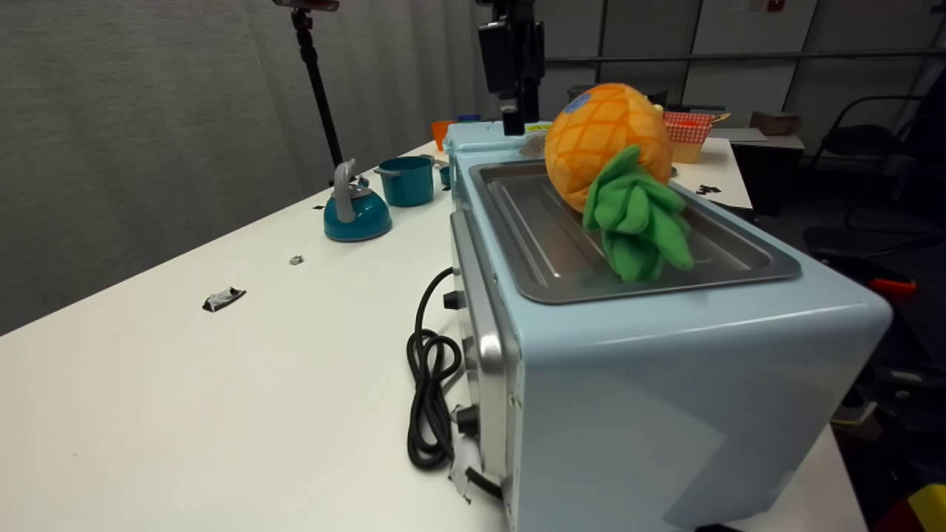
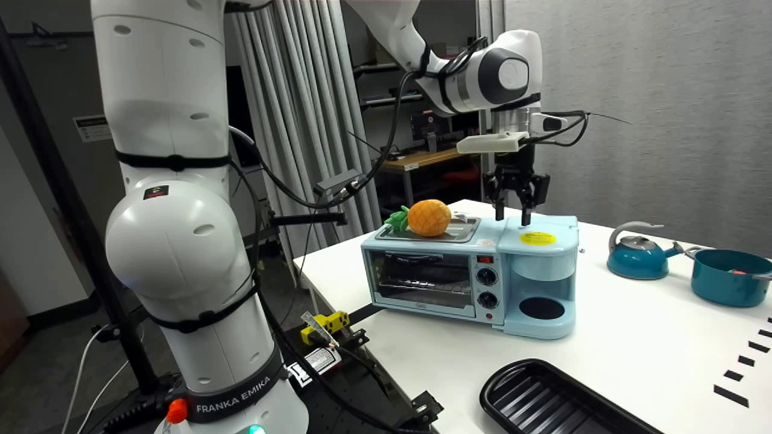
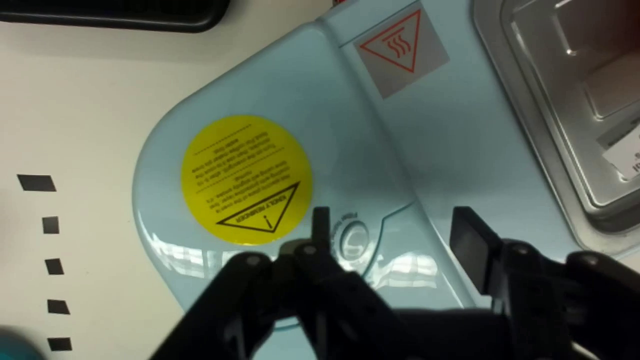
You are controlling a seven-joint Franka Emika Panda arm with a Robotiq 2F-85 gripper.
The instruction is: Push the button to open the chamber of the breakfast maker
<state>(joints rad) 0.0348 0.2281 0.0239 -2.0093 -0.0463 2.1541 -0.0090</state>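
Note:
The pale-blue breakfast maker stands on the white table in both exterior views (image 1: 628,414) (image 2: 543,265). Its coffee-maker end fills much of the wrist view (image 3: 345,135), with a round yellow sticker (image 3: 247,180) on top. A round, same-coloured button (image 3: 354,241) sits beside a curved lid seam. My gripper is open and empty above this top, pointing down, in both exterior views (image 1: 514,125) (image 2: 512,217) and the wrist view (image 3: 392,227). In the wrist view the button appears between the fingertips, close to the left one. The fingers appear apart from the surface.
A plush pineapple (image 1: 610,148) (image 2: 429,218) lies on the metal tray (image 1: 547,273) on the maker's top. A teal kettle (image 1: 358,218) (image 2: 639,262) and teal pot (image 1: 406,181) (image 2: 727,286) stand nearby. A black pan (image 2: 561,401) lies on the table. A black cord (image 1: 429,399) lies coiled behind.

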